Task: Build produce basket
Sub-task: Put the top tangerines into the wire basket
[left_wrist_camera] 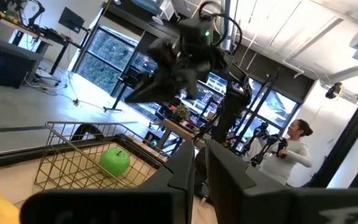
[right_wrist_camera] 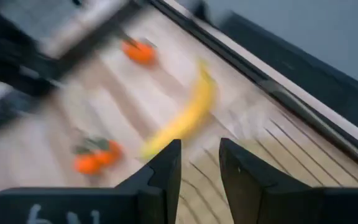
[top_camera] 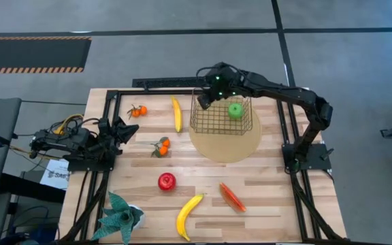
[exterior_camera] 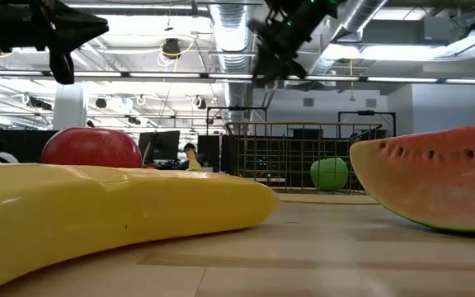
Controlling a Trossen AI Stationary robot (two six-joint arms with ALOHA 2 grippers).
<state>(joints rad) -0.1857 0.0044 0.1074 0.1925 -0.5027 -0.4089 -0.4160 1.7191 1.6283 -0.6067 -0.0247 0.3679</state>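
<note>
- Nearest the low camera lies a yellow banana (exterior_camera: pixel 97 210) on the tabletop (top_camera: pixel 264 190), with a red apple (exterior_camera: pixel 91 148) behind it and a red-fleshed melon-like slice (exterior_camera: pixel 435 186) off to the side.
- Farther back, the gold wire basket (top_camera: pixel 220 116) stands on a round tan mat (top_camera: pixel 226 146), and a green apple (top_camera: pixel 235 110) sits inside it.
- Above the basket's rim hangs the right pincer (top_camera: pixel 206 97), empty, its two fingers (right_wrist_camera: pixel 166 165) standing a little apart.
- Just beside the basket lies a second banana (top_camera: pixel 177 113); one orange cluster (top_camera: pixel 137 110) sits near the back edge, another (top_camera: pixel 160 146) towards the middle.
- Nearer the front, the red apple, the big banana and the slice lie well apart from one another.
- A teal spiky plant (top_camera: pixel 121 216) stands at the front corner.
- At the tabletop's left edge the left pincer (top_camera: pixel 124 129) waits, fingers (left_wrist_camera: pixel 219 168) nearly together and holding nothing.
- A person (left_wrist_camera: pixel 288 155) stands in the room beyond.
</note>
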